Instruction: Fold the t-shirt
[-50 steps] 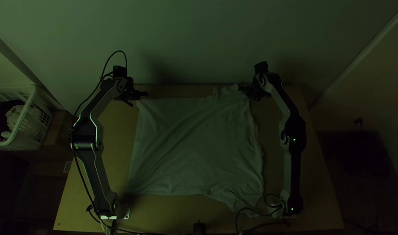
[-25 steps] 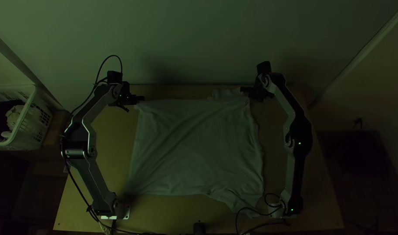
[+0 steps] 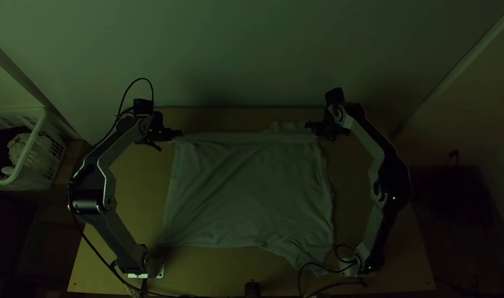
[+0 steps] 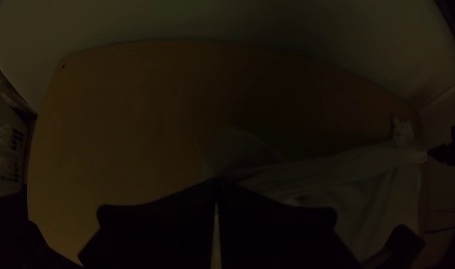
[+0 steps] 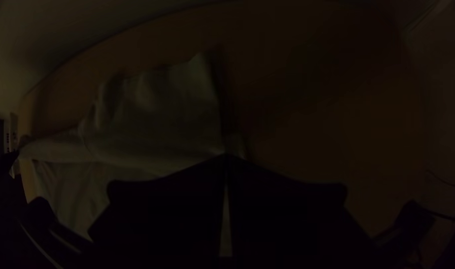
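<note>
Looks early in the job: have the t-shirt (image 3: 246, 193) laid out across the middle of the table (image 3: 136, 187), with the main body mostly flat and no finished fold in it. Got left hand (image 3: 177, 133) narrow, pinching the far corner on the left side; got right hand (image 3: 308, 126) narrow too, clamped on cloth at the far edge by the far sleeve (image 3: 288, 127). Probably setting up the first fold, far side over toward near side. Left to do after that, at a guess: bring in both sleeves, fold again to a compact shape, square up. Reads as thin, soft, pale cloth with a roughly rectangular body. Shows a stretched band along the far edge between the hands, slanting creases across the body, small ripples down the right side. Has the near sleeve (image 3: 304, 256) sticking out, rumpled, toward the right arm's base (image 3: 348, 268). Could skew or bunch if pulled unevenly.
</note>
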Robot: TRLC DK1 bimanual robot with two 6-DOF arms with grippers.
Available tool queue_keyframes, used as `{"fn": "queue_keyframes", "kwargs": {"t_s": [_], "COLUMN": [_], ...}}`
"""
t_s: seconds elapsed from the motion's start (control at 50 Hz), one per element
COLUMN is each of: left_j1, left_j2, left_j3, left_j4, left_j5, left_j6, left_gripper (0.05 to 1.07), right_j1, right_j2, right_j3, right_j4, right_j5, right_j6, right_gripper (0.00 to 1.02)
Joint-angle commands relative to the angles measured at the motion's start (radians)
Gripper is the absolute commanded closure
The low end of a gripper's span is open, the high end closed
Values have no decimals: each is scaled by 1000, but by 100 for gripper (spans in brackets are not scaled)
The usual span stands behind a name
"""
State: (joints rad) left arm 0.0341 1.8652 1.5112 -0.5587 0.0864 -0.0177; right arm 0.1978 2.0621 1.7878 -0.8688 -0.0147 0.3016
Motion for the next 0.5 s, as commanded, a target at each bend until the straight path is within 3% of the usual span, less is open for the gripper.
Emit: {"fn": "queue_keyframes", "kwargs": {"t_s": [0.0, 0.48], "left_j1": [7, 1], "left_j2": [-58, -235], "left_j3": [-66, -330], "left_j4": [17, 88], "left_j5": [1, 4], "left_j6": [19, 50], "left_gripper": [105, 105], "right_j1": [14, 38], "right_j2": [-72, -254], "right_j3": [-76, -335], "right_j4": [13, 68], "right_j5": [16, 36], "right_j6": [-12, -5], "right_gripper": [100, 100]}}
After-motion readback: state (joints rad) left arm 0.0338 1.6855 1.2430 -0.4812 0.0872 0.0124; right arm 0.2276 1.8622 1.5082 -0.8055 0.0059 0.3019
